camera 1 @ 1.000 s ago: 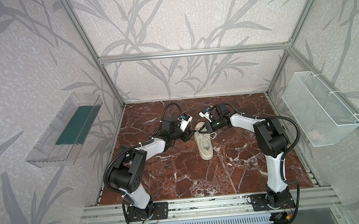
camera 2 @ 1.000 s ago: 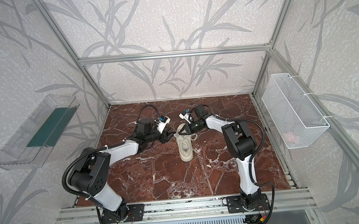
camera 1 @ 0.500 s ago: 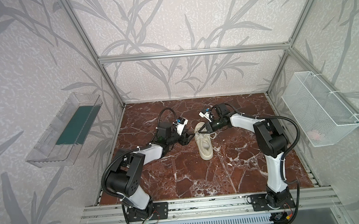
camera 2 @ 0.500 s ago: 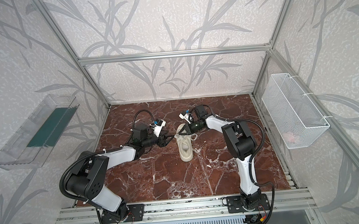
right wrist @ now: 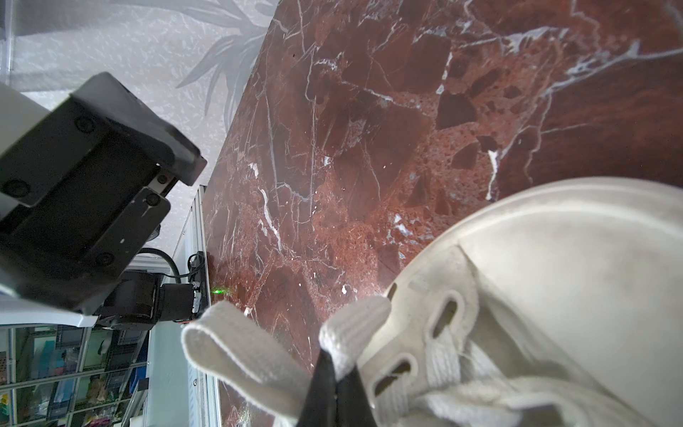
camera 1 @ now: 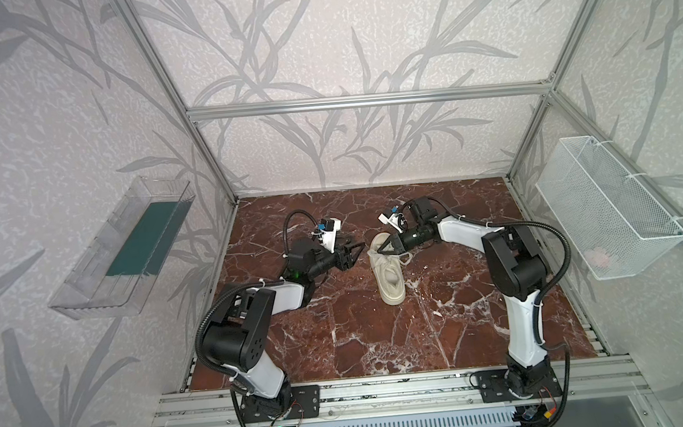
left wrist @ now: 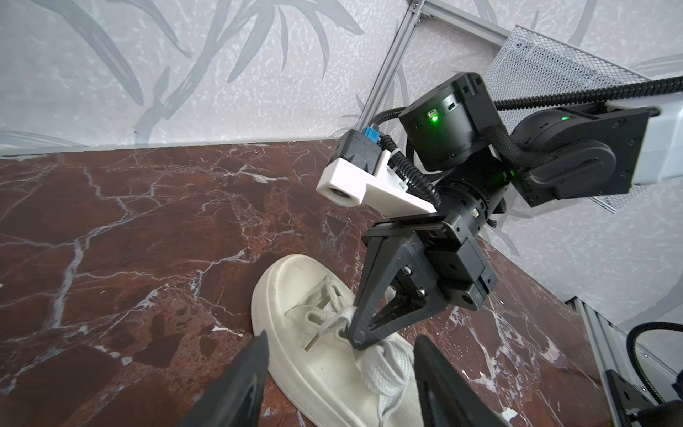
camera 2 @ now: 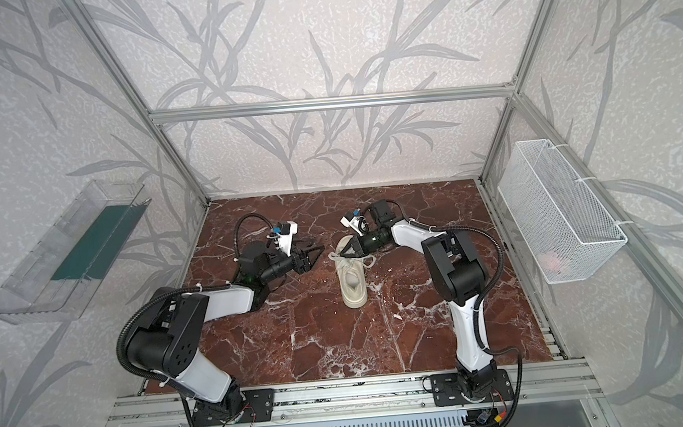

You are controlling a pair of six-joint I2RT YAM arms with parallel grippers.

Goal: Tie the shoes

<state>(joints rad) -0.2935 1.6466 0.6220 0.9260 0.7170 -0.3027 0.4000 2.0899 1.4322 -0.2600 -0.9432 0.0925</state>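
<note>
Compared with a second ago, the left gripper (camera 1: 355, 255) has pulled back from the laced top of the cream low-top sneaker with the thick sole (camera 1: 391, 279). A strip of red-brown marbled tabletop (camera 1: 340, 327) now shows between them. Its jaws stand apart and hold nothing, and its dark fingers (left wrist: 255, 373) are spread wide in the left wrist view. The right gripper (camera 1: 379, 253) has stayed put, pinched together on a flat cream lace (right wrist: 236, 344) right at its tips, directly above the eyelets. The sneaker has not shifted. It lies under the right gripper's tips and just beyond the left gripper's, with its toe pointing away from both arm bases.

On the wall outward of the left arm, a clear plastic tray (camera 1: 87, 293) holds a dark green flat sheet (camera 1: 146, 238). On the wall outward of the right arm, a white wire-mesh basket (camera 1: 605, 202) holds something small and pale pink (camera 1: 597, 259), too blurred to identify.
</note>
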